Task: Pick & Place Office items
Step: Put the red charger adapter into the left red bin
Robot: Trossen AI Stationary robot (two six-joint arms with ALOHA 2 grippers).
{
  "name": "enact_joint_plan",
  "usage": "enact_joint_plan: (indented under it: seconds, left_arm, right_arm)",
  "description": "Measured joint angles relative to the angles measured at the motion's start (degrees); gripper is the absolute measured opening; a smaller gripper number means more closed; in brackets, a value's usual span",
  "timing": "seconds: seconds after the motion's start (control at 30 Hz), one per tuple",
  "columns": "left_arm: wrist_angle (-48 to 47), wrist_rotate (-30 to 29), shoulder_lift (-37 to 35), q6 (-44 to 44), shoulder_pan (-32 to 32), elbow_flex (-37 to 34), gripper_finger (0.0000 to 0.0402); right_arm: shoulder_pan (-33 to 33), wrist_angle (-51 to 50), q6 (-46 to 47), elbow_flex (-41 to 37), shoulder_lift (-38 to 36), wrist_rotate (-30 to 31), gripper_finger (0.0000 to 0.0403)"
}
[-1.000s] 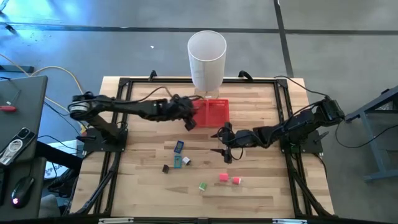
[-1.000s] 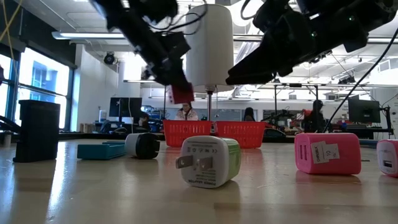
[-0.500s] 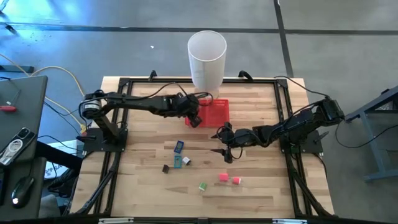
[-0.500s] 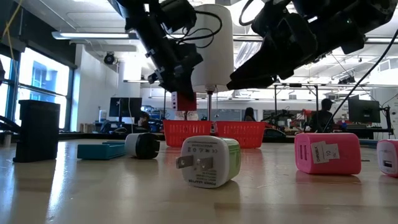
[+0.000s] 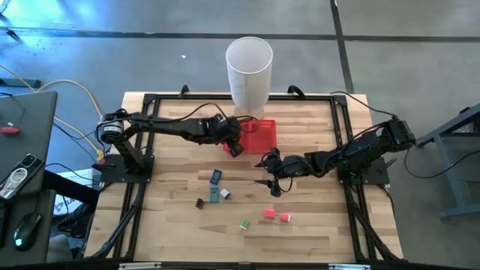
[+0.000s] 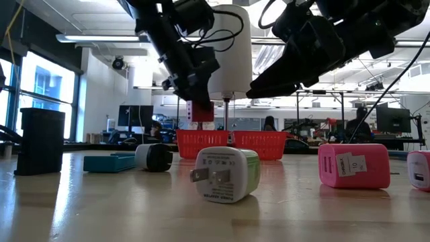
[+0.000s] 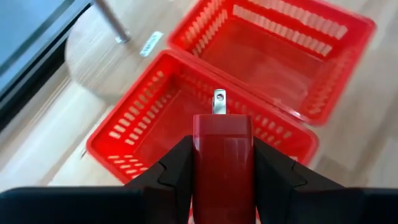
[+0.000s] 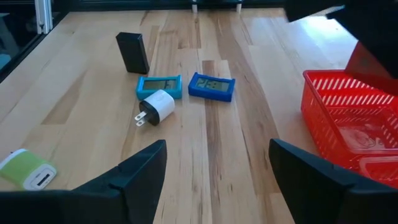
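Observation:
My left gripper (image 5: 235, 147) is shut on a small red plug block (image 7: 222, 163) and hovers above the left near corner of the red mesh two-compartment tray (image 5: 261, 135). My right gripper (image 5: 265, 172) hangs open above the table's middle, with nothing between its fingers (image 8: 140, 174). Lying on the wood are a blue piece (image 5: 216, 177), a teal piece (image 5: 223, 194), a white-black plug, a dark block (image 5: 200, 203), a green-white plug (image 6: 226, 175) and two pink blocks (image 5: 269, 213). My left gripper pinches the red plug block by its two opposite side faces (image 7: 198, 168) between its two fingers (image 7: 175, 173). The fingers slant down from the table's left. The block's metal prong (image 7: 219, 101) points away from the gripper toward the tray. The block hangs clear above the tray (image 6: 201, 111).
A tall white cylinder bin (image 5: 249, 69) stands just behind the tray at the far edge. A black frame (image 5: 142, 112) runs around the wooden tabletop. Bare wood lies between the loose pieces and the near edge.
My left gripper has carried the red block toward the tray, a little to the right and down, and has tipped further downward; it stays shut on the block. In the last half second it has hardly moved.

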Motion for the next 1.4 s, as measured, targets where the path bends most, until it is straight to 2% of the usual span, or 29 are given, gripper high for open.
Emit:
enact_joint_plan:
  seconds: [0.17,0.37,0.67,1.1,1.4]
  left_arm:
    - [1.1,5.1,0.4,7.1,-0.2,0.0,0.0115]
    - [1.9,6.0,1.5,10.7,0.1,0.0,0.0115]
    - [1.4,6.5,1.6,12.6,0.1,-0.1,0.0115]
    - [2.2,7.8,7.2,14.6,0.1,0.0,0.0115]
    - [2.1,7.8,7.3,13.8,0.8,-0.1,0.0121]
  right_arm:
    - [0.0,-0.1,0.0,0.0,0.0,0.0,0.027]
    - [0.0,0.1,0.1,0.0,0.0,-0.1,0.027]
    - [0.0,0.2,0.2,0.0,0.0,-1.5,0.027]
    - [0.0,-0.5,0.2,0.0,0.0,-2.9,0.027]
    - [0.0,-0.5,0.0,0.0,0.0,-2.8,0.027]
